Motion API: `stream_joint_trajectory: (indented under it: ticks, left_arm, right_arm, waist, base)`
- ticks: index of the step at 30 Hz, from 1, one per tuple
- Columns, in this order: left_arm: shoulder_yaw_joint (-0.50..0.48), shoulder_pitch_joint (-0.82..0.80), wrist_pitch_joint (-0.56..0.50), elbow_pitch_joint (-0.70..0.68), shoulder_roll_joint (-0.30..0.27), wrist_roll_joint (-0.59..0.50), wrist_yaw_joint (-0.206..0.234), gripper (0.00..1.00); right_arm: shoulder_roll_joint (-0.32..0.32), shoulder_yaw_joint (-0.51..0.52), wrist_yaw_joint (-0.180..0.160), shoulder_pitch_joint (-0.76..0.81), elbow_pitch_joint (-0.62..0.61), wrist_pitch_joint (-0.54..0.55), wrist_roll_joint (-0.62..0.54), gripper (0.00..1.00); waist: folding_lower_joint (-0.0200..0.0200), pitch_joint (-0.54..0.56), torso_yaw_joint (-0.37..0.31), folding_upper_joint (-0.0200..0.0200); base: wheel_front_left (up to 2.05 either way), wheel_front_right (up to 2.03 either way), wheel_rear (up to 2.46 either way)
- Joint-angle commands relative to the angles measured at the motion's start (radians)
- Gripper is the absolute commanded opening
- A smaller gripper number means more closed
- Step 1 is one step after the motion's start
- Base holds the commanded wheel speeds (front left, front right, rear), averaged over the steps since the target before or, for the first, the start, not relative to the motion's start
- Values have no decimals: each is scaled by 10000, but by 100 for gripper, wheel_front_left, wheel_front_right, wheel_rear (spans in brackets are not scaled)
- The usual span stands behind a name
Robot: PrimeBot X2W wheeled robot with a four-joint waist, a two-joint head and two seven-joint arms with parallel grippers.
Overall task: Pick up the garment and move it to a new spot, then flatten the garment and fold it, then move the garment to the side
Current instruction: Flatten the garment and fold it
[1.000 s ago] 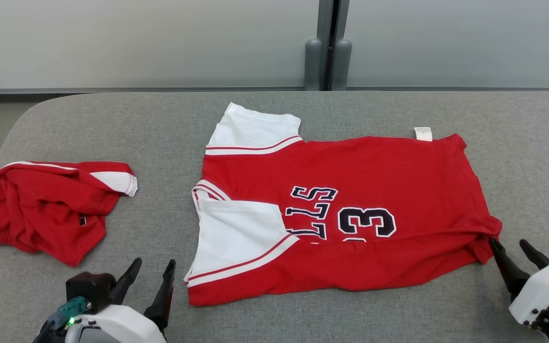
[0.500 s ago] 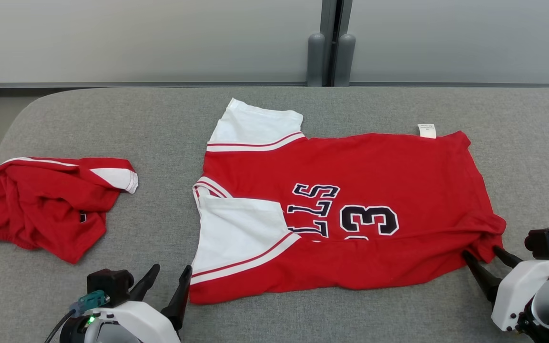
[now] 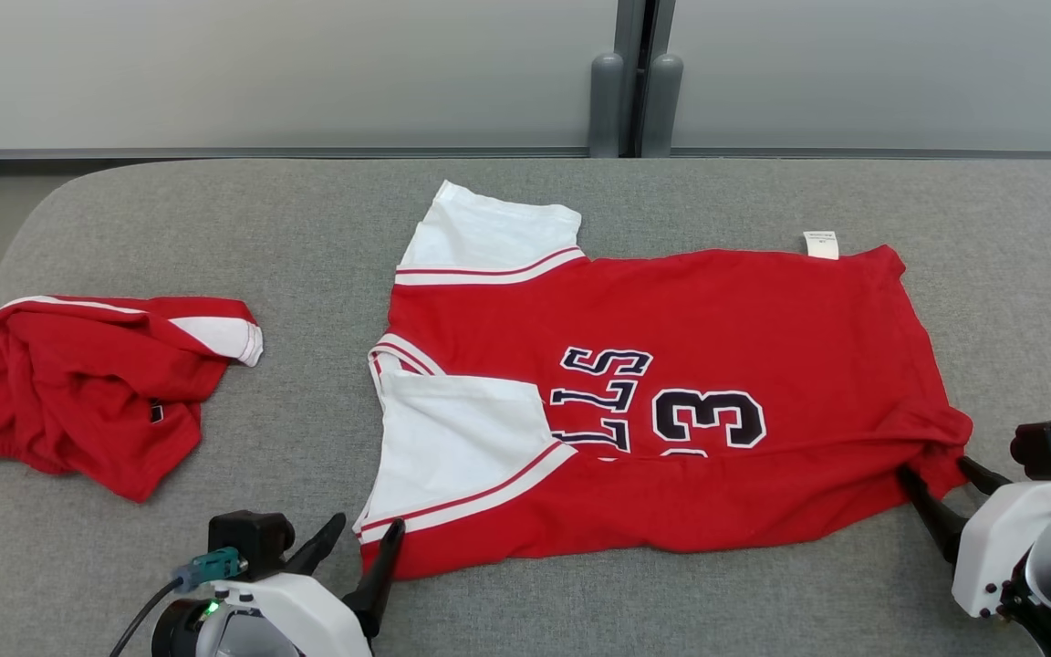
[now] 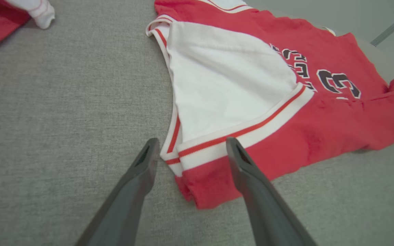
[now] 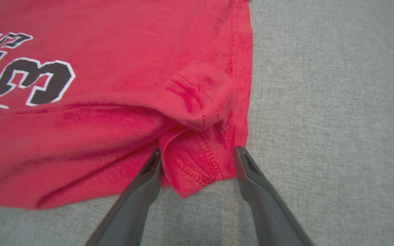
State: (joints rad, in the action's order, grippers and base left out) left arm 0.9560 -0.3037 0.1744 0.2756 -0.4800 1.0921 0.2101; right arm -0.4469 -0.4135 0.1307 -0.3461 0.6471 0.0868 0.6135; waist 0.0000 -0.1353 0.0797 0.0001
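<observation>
Garment (image 3: 726,338) on table (image 3: 215,210), corners within wide left claw (image 4: 192,143), right claw (image 5: 197,152).

A grey, felt-like worktop (image 3: 215,210) is spread across the scene, its far left corner rounded. Behind it, pale grey wall panels (image 3: 261,73) are divided by a dark vertical seam (image 3: 637,55), flanked low down by two rounded grey posts (image 3: 606,105). Everything is evenly lit.

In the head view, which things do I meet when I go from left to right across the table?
crumpled red garment -> left gripper -> red jersey -> right gripper
</observation>
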Motion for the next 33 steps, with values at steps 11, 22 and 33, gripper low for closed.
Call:
stream_joint_trajectory:
  ticks: [11, 22, 33]
  left_arm:
    - [279, -99, -638, 279, 44, 174, -231, 100]
    - [355, -25, -972, 331, 25, 410, -358, 0]
    - [285, 370, -1107, -366, -657, 579, -189, 0]
  right_arm:
    - [233, 313, 3, 39, -54, 415, -213, 100]
    - [268, 336, 3, 280, -170, 635, -11, 0]
    - [-178, 571, 3, 933, -959, 971, 781, 0]
  waist:
    - [0, -5, -15, -1]
    - [0, 140, -54, -1]
    - [0, 661, -102, -1]
  base:
    - [0, 0, 0]
    - [0, 0, 0]
    - [0, 0, 0]
